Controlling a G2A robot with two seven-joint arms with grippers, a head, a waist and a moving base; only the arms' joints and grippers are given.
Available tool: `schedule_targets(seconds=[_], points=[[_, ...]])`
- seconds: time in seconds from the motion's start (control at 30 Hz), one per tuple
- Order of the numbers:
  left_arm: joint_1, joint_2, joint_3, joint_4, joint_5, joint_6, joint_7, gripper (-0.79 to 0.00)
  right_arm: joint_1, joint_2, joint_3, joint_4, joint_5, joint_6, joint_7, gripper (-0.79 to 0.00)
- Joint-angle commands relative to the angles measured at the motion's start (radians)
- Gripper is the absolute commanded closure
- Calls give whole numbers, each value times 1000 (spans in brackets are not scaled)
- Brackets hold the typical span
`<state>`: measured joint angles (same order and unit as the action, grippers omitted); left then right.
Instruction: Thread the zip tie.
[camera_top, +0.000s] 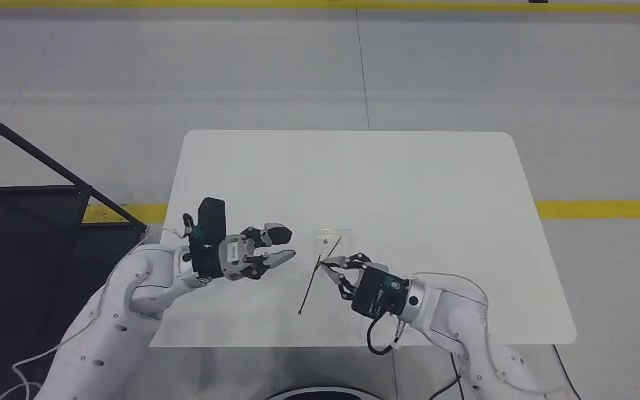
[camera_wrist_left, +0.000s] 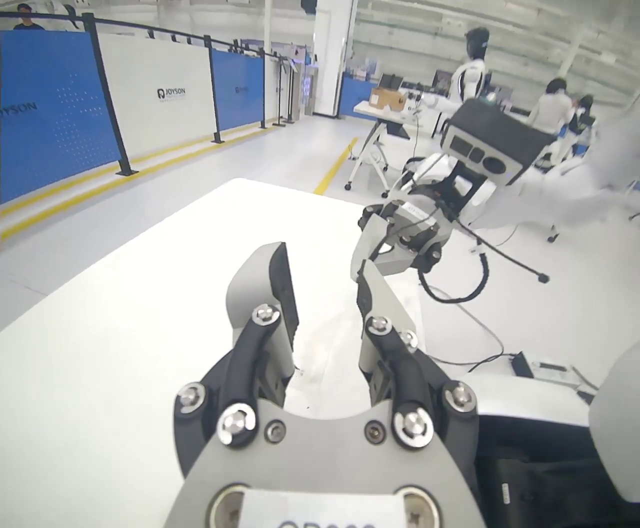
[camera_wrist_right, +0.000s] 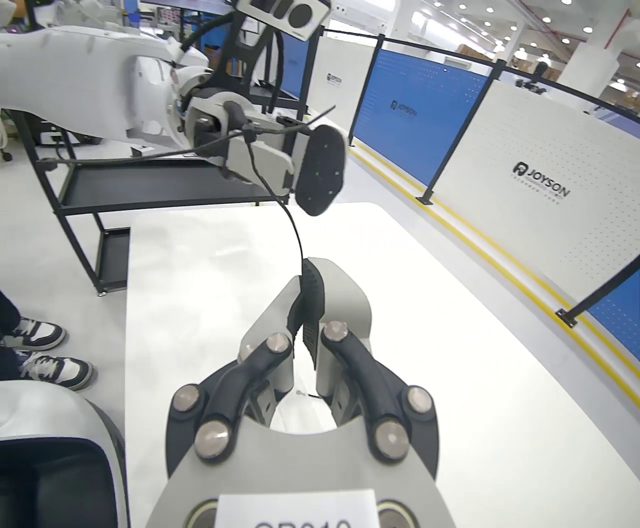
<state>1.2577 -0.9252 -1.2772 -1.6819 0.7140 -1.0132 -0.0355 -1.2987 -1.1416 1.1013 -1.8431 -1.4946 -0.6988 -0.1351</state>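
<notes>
Just now the right gripper (camera_top: 329, 263) is pinched tight on the thin black zip tie (camera_top: 309, 293) partway along its length, over the near middle of the white table (camera_top: 430, 190). One end of the tie points far, and the other slants near and left. Close on its left, the left gripper (camera_top: 282, 245) hovers with its fingers spread wide, holding nothing, facing the right gripper and apart from the tie
</notes>
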Motion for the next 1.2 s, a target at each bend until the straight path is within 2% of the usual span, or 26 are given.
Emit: schedule_targets(seconds=[0.0, 0.03, 0.07, 0.1, 0.53, 0.67, 0.77, 0.8, 0.93, 0.97, 1.03, 1.17], points=[[-26, 15, 55, 5, -175, 1, -104, -459, 8, 2, -1, 10, -3, -35, -3, 0], [-43, 23, 76, 14, -262, 1, -150, -603, 12, 3, -2, 13, -8, -39, 2, 0], [-62, 32, 92, 29, -335, 1, -212, -785, 13, 2, -4, 14, -9, -38, 4, 0], [-81, 40, 108, 40, -408, 1, -278, -785, 15, 2, -7, 13, -10, -39, 5, 0], [-72, 38, 111, 30, -414, 22, -265, -785, 19, 3, -11, 11, -19, -42, 9, 0], [-72, 34, 139, 29, -516, 44, -277, -785, 20, 2, -20, 18, -17, -38, 34, 0], [-90, 34, 174, 41, -653, 40, -335, -785, 32, 2, -26, 31, -4, -55, 43, 0], [-101, 35, 186, 44, -709, 46, -369, -763, 35, 2, -27, 36, 1, -60, 46, 0], [-144, 42, 217, 62, -882, 49, -510, -570, 49, 1, -34, 53, 19, -76, 61, 0], [-154, 44, 223, 66, -918, 56, -549, -542, 52, 1, -35, 56, 22, -80, 64, 0], [-172, 47, 227, 72, -969, 72, -607, -385, 58, 1, -40, 60, 28, -86, 71, 0], [-191, 48, 244, 76, -1015, 83, -692, -369, 64, 0, -45, 64, 39, -89, 82, 0]])
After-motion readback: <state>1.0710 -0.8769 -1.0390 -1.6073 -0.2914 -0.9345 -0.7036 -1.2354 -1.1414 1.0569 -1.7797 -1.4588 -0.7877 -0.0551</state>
